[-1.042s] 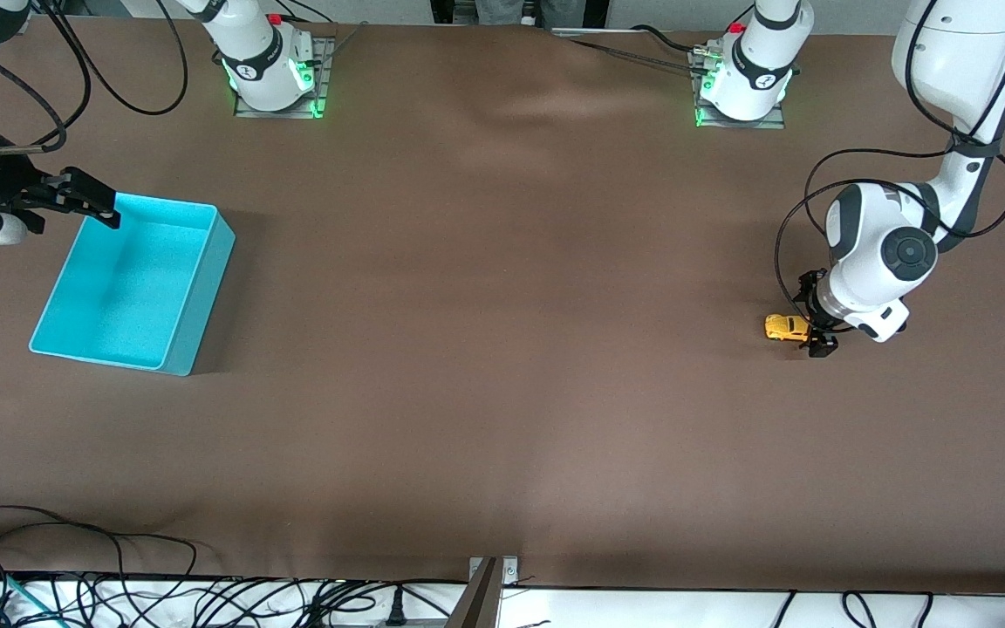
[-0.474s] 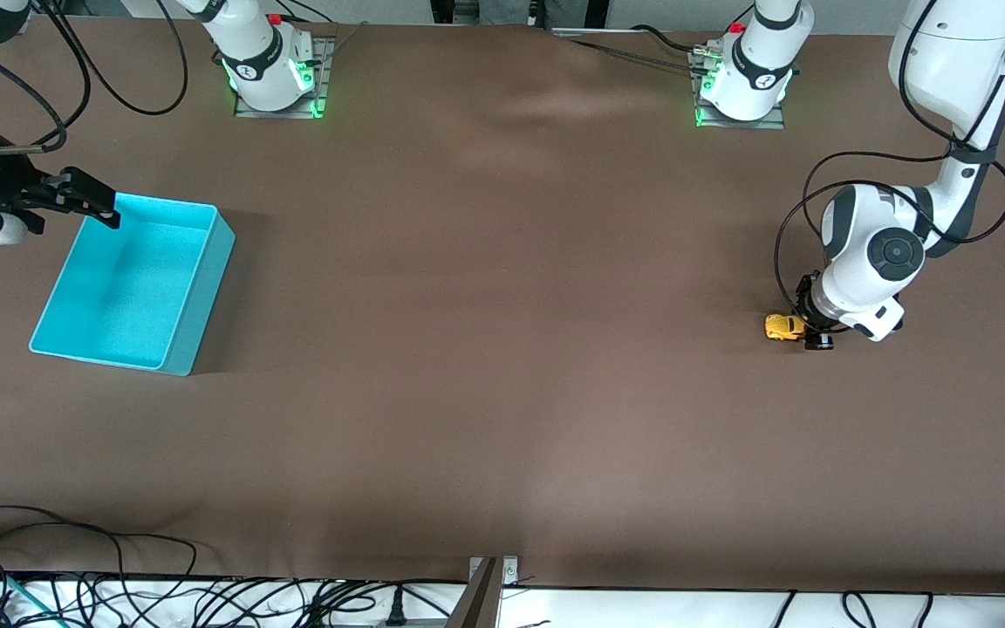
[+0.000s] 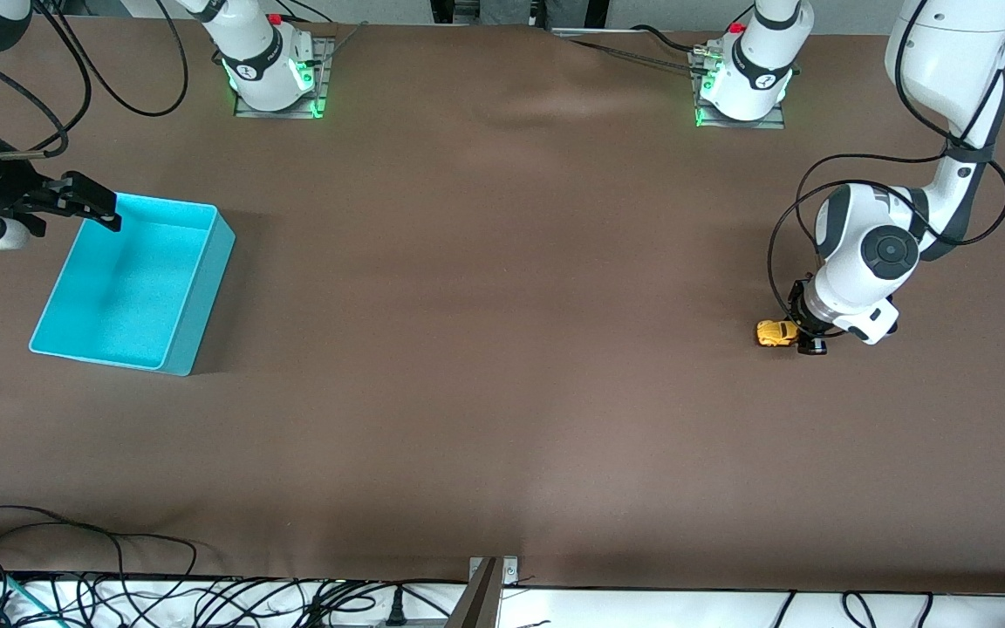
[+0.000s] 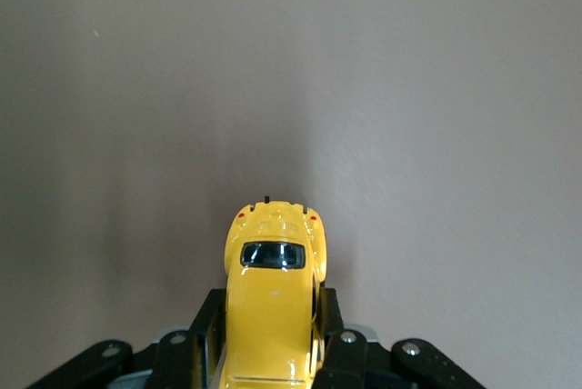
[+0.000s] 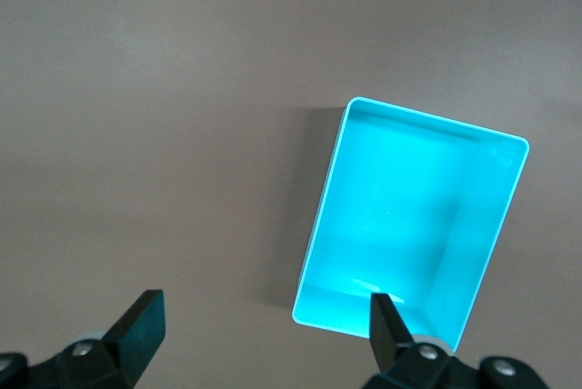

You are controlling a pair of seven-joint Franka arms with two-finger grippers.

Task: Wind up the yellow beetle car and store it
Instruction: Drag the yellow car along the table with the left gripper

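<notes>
Glossy toy, matt table, plastic bin

Yellow car (image 4: 271, 294) has shiny, smooth painted shell with dark glossy window. Table cover (image 3: 502, 349) is brown, matt, faintly rippled like cloth or paper. Turquoise bin (image 3: 197, 288) looks smooth plastic with slight sheen. Left gripper (image 4: 273, 353) fingers are matt black plastic.

The yellow beetle car (image 3: 775, 333) is held in the left arm's gripper, well apart from the bin (image 3: 132, 283) at the right arm's end.

The yellow beetle car (image 4: 273, 294) has dark windows; the bin (image 3: 132, 283) is turquoise, the table (image 3: 502, 349) brown.
</notes>
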